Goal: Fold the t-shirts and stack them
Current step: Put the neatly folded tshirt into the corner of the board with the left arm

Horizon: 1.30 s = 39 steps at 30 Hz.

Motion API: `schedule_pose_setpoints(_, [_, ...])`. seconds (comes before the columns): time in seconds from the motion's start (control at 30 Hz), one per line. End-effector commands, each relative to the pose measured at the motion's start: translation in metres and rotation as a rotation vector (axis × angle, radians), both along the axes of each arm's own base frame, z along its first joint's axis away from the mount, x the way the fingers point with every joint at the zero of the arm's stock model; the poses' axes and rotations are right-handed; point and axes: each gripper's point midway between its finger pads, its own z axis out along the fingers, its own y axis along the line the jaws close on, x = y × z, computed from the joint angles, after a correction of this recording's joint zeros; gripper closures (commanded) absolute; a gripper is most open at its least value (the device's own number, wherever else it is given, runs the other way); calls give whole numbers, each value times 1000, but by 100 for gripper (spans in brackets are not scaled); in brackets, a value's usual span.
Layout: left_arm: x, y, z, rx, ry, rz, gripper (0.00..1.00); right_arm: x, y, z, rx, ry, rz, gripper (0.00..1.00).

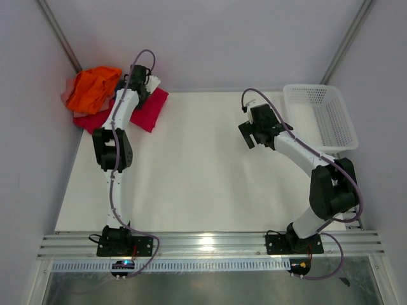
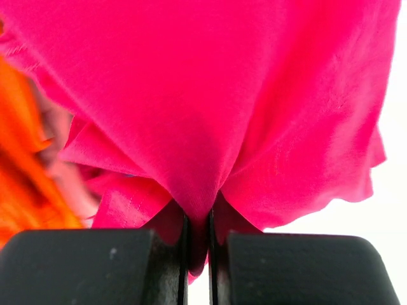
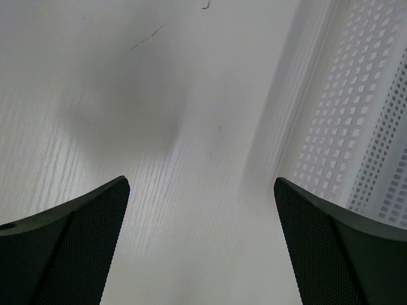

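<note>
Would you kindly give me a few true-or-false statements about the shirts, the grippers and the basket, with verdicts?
1. The left gripper is shut on the crimson shirt. True.
2. The right gripper is shut on a shirt. False: it is open and holds nothing.
3. The orange shirt lies at the far left corner, beside the crimson one. True.
4. The basket holds a folded shirt. False: it looks empty.

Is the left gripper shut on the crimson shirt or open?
Shut on it: the wrist view shows the left gripper pinching a bunch of the crimson shirt.
</note>
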Motion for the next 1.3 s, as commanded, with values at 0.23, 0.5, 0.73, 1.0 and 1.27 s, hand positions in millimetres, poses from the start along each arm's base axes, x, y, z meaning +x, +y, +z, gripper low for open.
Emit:
schedule_pose_setpoints(0.23, [30,39,157,55,-423,37,100,4,5,-2,26,-30,-10,1])
schedule_pose_setpoints(0.5, [33,91,201,102,-554,100,100,0,1,-14,8,-5,-12,1])
schedule_pose_setpoints(0.73, [31,148,208,158,-587,176,100,-8,2,-22,19,31,-3,1])
schedule_pose_setpoints(1.0, [25,209,185,182,-589,341,100,-11,4,-33,27,62,-1,1])
schedule_pose_setpoints(1.27, [31,239,159,203,-583,399,100,-13,6,-40,34,91,6,1])
